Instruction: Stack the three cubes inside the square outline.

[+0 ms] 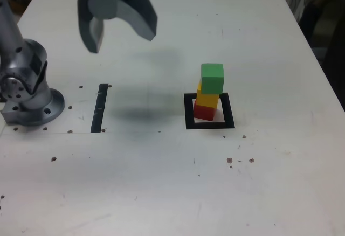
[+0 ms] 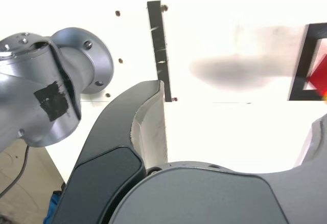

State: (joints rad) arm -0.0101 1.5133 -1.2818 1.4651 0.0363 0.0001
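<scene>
The three cubes stand as one tower in the exterior view: the red cube (image 1: 205, 110) at the bottom, the yellow cube (image 1: 207, 98) on it, and the green cube (image 1: 212, 78) on top, turned slightly. The tower sits inside the square outline (image 1: 210, 124), towards its left side in the exterior view. My gripper (image 1: 122, 37) hangs high above the table, well to the exterior view's left of the tower, open and holding nothing. The wrist view shows my gripper (image 2: 240, 111) with its jaws spread wide, plus a corner of the square outline (image 2: 300, 60) and the red cube (image 2: 320, 76).
The arm's silver base (image 1: 27, 96) stands at the exterior view's left edge of the white table (image 1: 161, 193). A narrow black strip (image 1: 100, 106) lies between the base and the outline, also seen in the wrist view as the strip (image 2: 159, 50). Small screw holes dot the tabletop.
</scene>
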